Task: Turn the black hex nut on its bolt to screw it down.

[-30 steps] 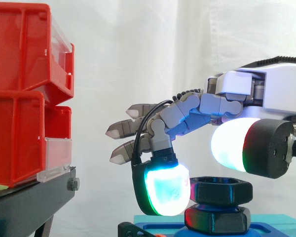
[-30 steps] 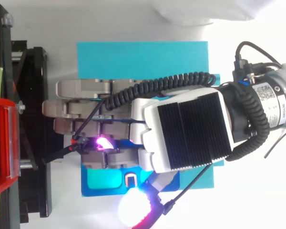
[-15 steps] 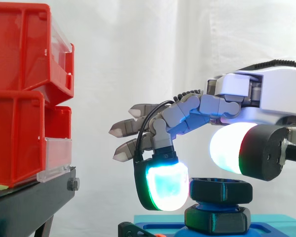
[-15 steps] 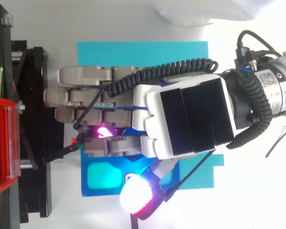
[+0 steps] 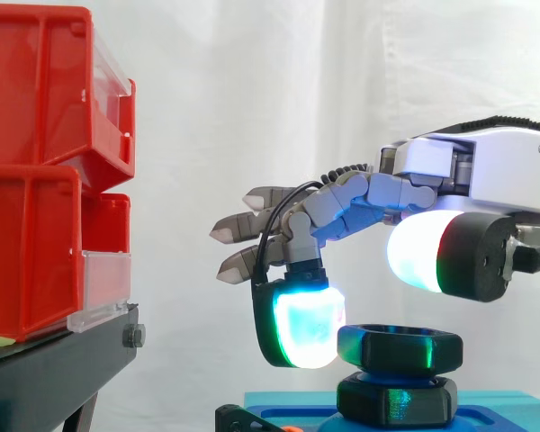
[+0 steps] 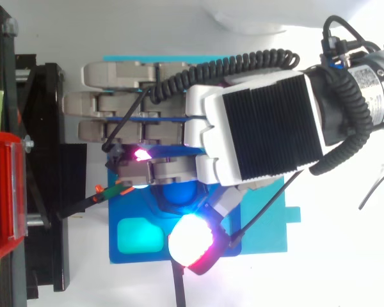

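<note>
Hangs released, just clear of the black hex nut below the hand; probably resets for another turn.

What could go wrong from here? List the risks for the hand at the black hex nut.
1. The hand has no pinch: its thumb pad hangs above the black hex nut, and one finger pad sits beside the nut's left face, so a turn may slip.
2. Its straight fingers reach close to the black metal stand; a wide swing might clip it.
</note>
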